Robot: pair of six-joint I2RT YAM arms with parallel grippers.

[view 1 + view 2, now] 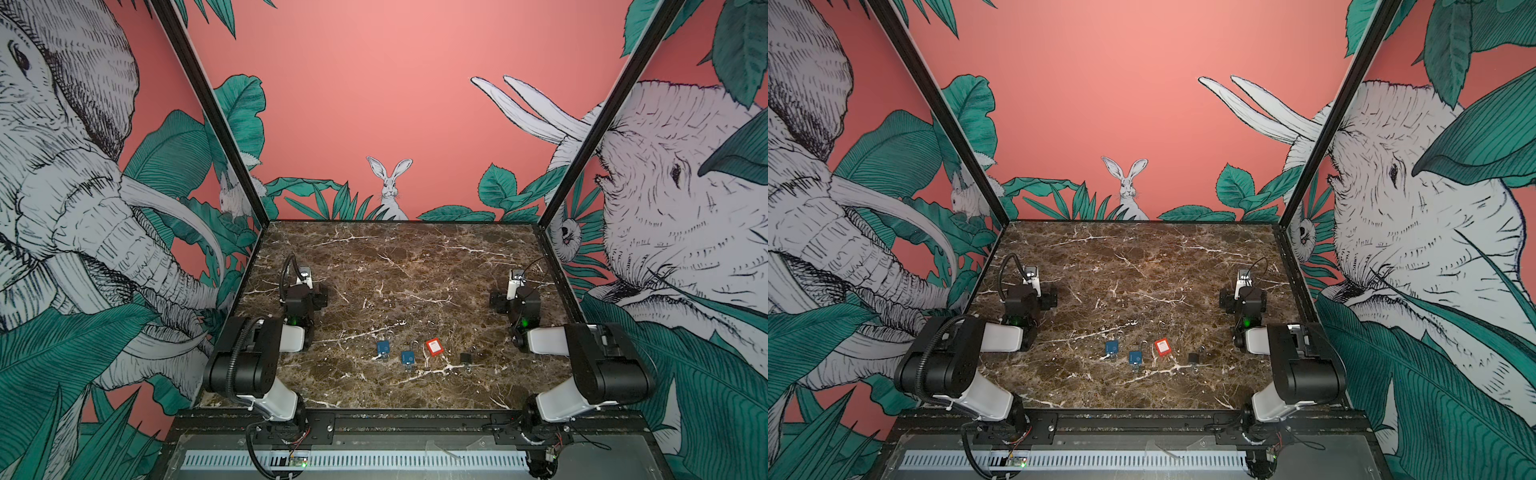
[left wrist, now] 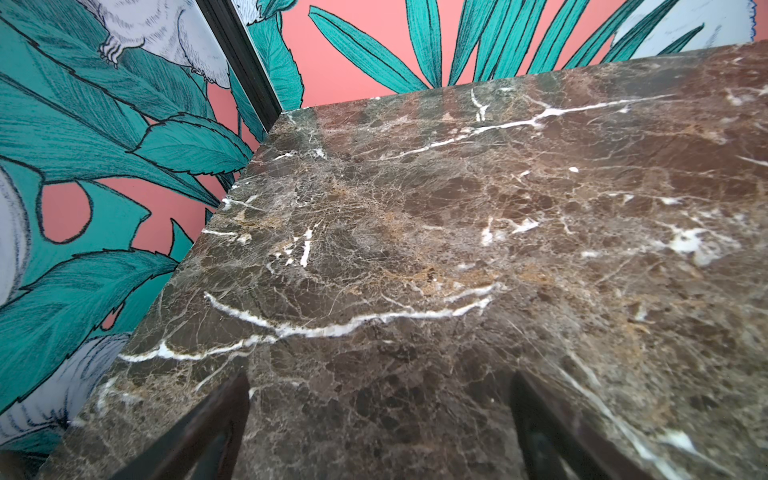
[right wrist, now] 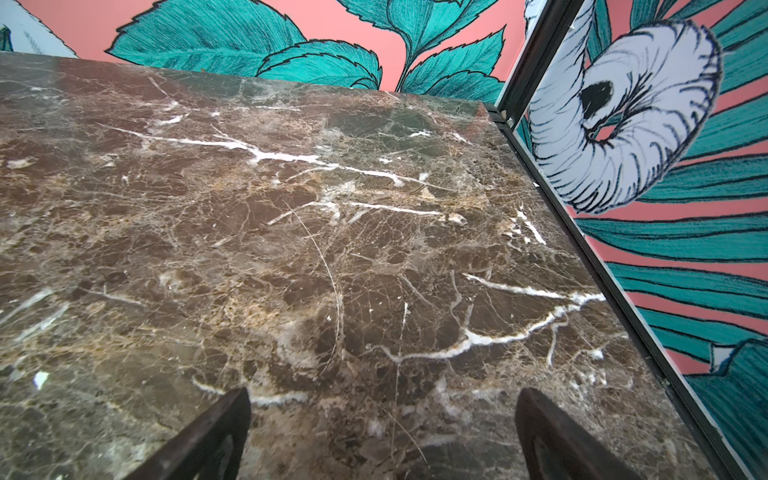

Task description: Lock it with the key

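On the left side of the desk (image 1: pixel 395 266), my left fingers (image 2: pixel 208 428) are spread wide and grasp nothing; the left wrist view shows only bare brown marble between them, near the far left corner. The task's things lie well apart from them, in a loose row near the front edge of the desk, about midway between my two arms. Leftmost in both top views is a blue padlock (image 1: pixel 382 348), then just beside it and a little nearer the front a second blue padlock (image 1: pixel 408 358) with its shackle pointing away from the front edge. Next comes a red padlock (image 1: pixel 433 346), lying tilted, and last a black padlock (image 1: pixel 466 358). The key I cannot pick out at this size. On the right side, my right fingers (image 3: pixel 212 432) are likewise released and empty over bare marble, close to the right wall.
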